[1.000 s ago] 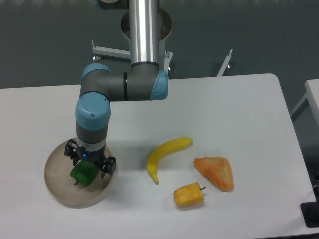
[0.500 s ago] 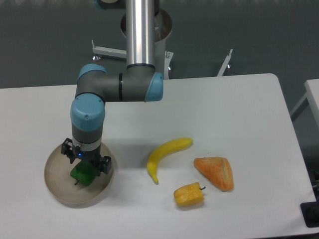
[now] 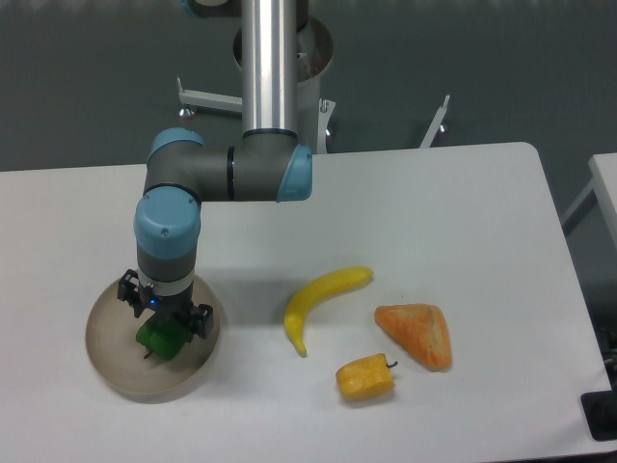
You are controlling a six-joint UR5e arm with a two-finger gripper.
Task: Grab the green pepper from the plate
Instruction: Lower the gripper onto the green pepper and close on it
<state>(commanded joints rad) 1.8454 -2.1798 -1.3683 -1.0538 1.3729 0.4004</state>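
The green pepper (image 3: 159, 339) lies in the beige plate (image 3: 104, 357) at the table's front left. My gripper (image 3: 164, 316) points straight down right over the pepper, its black fingers (image 3: 203, 319) spread to either side of the pepper's top. The jaws stand open. I cannot tell whether the fingers touch the pepper. The wrist hides the pepper's upper part and the fingertips.
A yellow banana (image 3: 320, 297) lies mid-table to the right of the plate. An orange wedge of bread (image 3: 417, 334) and a yellow-orange pepper (image 3: 366, 377) sit further right near the front. The arm's base column (image 3: 268, 58) rises at the back.
The arm has shifted a little to the left and lowered over the plate, bringing the gripper closer onto the green pepper. The pepper has stayed in place.
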